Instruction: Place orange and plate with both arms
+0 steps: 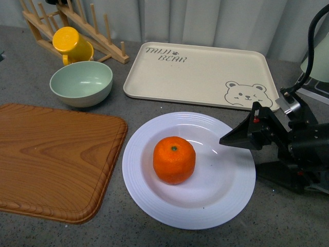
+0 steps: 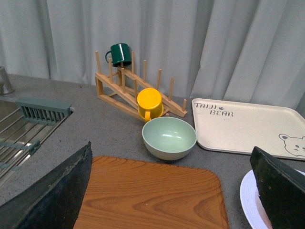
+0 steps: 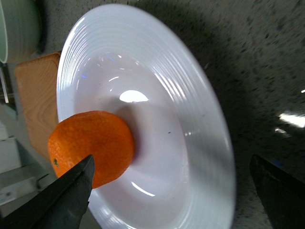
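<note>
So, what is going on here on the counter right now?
The orange sits in the white plate on the grey counter, next to the wooden board. The right hand is open at the plate's right side and grips nothing. The left hand is open too, near the board, and also holds nothing.

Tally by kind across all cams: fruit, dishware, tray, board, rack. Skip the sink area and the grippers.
Orange: 1
Plate: 1
Bowl: 1
Cups: 2, yellow cup and green cup
Tray: 1
Cutting board: 1
Wooden rack: 1
Total: 8
</note>
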Controlling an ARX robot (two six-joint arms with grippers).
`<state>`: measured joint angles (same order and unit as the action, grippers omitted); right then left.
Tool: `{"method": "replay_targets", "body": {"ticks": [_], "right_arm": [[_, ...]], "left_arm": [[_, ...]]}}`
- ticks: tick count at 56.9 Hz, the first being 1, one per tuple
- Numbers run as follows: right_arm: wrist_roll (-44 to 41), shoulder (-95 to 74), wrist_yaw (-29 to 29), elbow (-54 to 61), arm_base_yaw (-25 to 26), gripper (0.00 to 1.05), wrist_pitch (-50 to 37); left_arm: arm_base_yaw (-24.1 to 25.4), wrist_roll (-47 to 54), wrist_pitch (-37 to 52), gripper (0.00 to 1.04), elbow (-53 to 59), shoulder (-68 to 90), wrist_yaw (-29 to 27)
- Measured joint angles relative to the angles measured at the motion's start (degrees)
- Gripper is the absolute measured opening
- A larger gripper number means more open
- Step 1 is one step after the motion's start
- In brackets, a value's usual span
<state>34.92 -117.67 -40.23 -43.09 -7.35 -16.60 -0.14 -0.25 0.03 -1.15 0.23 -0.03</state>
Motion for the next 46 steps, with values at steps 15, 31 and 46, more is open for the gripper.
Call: {"method": "replay_targets", "body": {"ticks": [15, 31, 46], "right_arm": [[6.95, -3.87, -2.51, -2.25, -0.09, 0.95, -0.63], [7.85, -5.35, -1.88, -3.15, -0.70, 0.60, 0.77], [5.68, -6.10, -2.38, -3.69, -0.72, 0.11, 4.11]], "left_arm": [[0.00, 0.00, 0.00, 0.98, 0.00, 0.00, 0.00], [0.00, 0.00, 0.00, 0.98, 0.00, 0.00, 0.00], [0.00, 0.00, 0.00, 0.98, 0.00, 0.00, 0.00]]}}
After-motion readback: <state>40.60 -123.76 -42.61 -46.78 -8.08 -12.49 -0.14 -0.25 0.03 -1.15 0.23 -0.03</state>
